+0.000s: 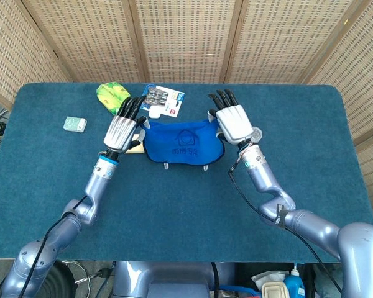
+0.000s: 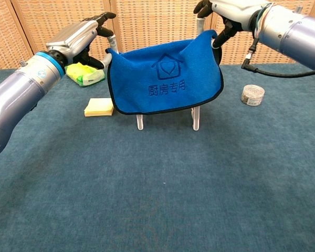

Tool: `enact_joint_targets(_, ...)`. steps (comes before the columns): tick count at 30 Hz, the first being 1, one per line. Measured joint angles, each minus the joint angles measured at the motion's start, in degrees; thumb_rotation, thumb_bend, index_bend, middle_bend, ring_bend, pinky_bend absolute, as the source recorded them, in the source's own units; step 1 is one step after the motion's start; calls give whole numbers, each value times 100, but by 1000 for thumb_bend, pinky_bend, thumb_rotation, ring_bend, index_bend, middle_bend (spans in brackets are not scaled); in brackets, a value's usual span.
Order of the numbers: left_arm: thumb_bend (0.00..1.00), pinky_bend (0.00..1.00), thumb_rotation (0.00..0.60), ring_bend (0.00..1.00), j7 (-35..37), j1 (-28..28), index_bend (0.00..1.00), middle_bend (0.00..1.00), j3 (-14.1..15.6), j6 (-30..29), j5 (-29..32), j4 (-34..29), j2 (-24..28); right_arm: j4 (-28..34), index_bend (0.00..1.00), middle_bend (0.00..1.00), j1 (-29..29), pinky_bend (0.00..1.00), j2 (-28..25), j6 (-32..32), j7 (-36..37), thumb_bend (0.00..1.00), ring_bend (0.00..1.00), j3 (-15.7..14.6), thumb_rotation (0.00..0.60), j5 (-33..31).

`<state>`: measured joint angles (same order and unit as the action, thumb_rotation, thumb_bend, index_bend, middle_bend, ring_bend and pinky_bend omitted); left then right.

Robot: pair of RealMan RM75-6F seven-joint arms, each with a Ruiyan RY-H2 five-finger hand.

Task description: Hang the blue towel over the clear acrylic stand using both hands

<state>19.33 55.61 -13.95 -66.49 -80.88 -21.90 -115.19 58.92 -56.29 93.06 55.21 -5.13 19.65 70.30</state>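
Note:
The blue towel [image 1: 183,142] [image 2: 165,79], printed with a house outline and characters, hangs spread over the clear acrylic stand [image 2: 196,118], whose two legs [image 1: 205,166] show below its hem. My left hand [image 1: 123,127] [image 2: 81,38] pinches the towel's left upper corner. At the right upper corner my right hand [image 1: 234,120] [image 2: 226,11] pinches the cloth. Both hands sit just above the stand's top, which the towel hides.
A yellow sticky-note pad [image 2: 100,107] lies left of the stand, a green packet [image 2: 84,72] behind it. A small round tin [image 2: 252,95] sits to the right. A card of batteries [image 1: 163,100] and a small white box [image 1: 74,124] lie further back and left.

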Motion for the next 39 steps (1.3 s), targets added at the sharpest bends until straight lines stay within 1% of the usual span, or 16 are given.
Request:
enact_joint_targets(7, 694, 0, 600, 0, 51, -2, 621, 0, 29, 75, 28, 61, -38, 6, 674, 139, -33, 0, 10, -77, -127, 672, 0, 23, 600, -107)
enact_joint_targets(18, 690, 0, 600, 0, 10, 7, 621, 0, 140, 185, 1, 143, -67, -28, 665, 138, 27, 0, -17, -173, -111, 672, 0, -51, 600, -163)
enact_joint_targets(19, 689, 0, 600, 0, 2, 1, 621, 0, 151, 199, -1, 142, -65, -20, 649, 134, 30, 0, -20, -175, -110, 672, 0, -54, 600, -164)
enact_joint_targets(20, 689, 0, 600, 0, -4, -1, 621, 0, 156, 210, -1, 137, -62, -5, 600, 127, 36, 0, -27, -181, -110, 670, 0, -59, 600, -167)
enact_joint_targets(22, 687, 0, 600, 0, -24, -3, 620, 0, 162, 226, 5, 118, -53, 14, 465, 107, 43, 0, -42, -199, -128, 657, 0, -66, 600, -181)
enact_joint_targets(23, 686, 0, 600, 0, -29, -3, 610, 0, 166, 229, 5, 109, -49, 29, 375, 97, 46, 0, -52, -215, -139, 644, 0, -69, 600, -192)
enact_joint_targets(24, 686, 0, 600, 0, -36, -4, 596, 0, 170, 229, 5, 100, -45, 50, 322, 91, 50, 0, -64, -229, -150, 636, 0, -72, 600, -204)
enact_joint_targets(25, 686, 0, 600, 0, -49, -5, 566, 0, 174, 229, 5, 91, -41, 74, 268, 85, 55, 0, -78, -238, -160, 626, 0, -73, 600, -215)
enact_joint_targets(26, 684, 0, 600, 0, -54, -7, 515, 0, 177, 231, 6, 81, -38, 106, 220, 80, 64, 0, -95, -242, -172, 603, 0, -76, 600, -226)
enact_joint_targets(27, 683, 0, 600, 0, -53, -11, 462, 0, 182, 236, 5, 69, -34, 134, 192, 74, 76, 0, -111, -241, -188, 586, 0, -81, 600, -234)
enact_joint_targets(33, 676, 0, 600, 0, -60, -37, 241, 0, 230, 270, -11, -9, 2, 233, 133, 62, 139, 0, -166, -197, -248, 481, 0, -112, 600, -248)
enact_joint_targets(34, 675, 0, 600, 0, -69, -43, 210, 0, 238, 282, -13, -25, 11, 244, 127, 60, 148, 0, -172, -187, -255, 472, 0, -115, 600, -250)
enact_joint_targets(36, 673, 0, 600, 0, -90, -50, 112, 0, 243, 299, -11, -54, 27, 271, 104, 55, 167, 0, -186, -181, -274, 466, 0, -125, 600, -259)
enact_joint_targets(39, 674, 0, 600, 0, -105, -58, 14, 0, 243, 299, -5, -85, 46, 305, 79, 47, 185, 0, -210, -181, -298, 454, 0, -137, 600, -267)
